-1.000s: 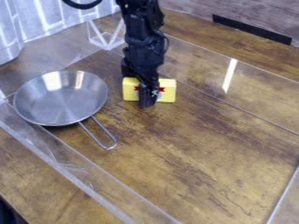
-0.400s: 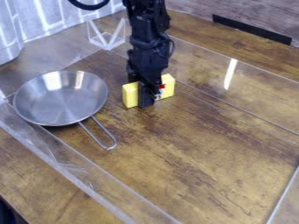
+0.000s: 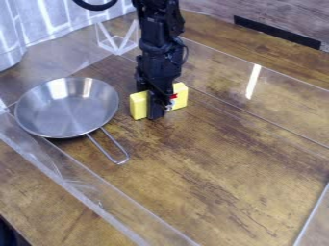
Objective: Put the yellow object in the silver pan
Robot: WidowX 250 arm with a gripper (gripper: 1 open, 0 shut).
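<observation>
Black gripper [image 3: 157,104] clamped on small yellow rectangular block [image 3: 141,103]. Grasp step. Next: lift, carry left to round shiny metal pan [image 3: 61,106], empty.

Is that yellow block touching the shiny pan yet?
Apart. The camera view shows bare wood between the yellow block and the silver pan.

The gripper [image 3: 157,102] hides the middle of the yellow block [image 3: 139,105], part of the label included; its fingertips are too dark to tell apart. The arm [image 3: 158,29] is cut off at the top edge. The pan's [image 3: 62,106] rim blurs at left.
</observation>
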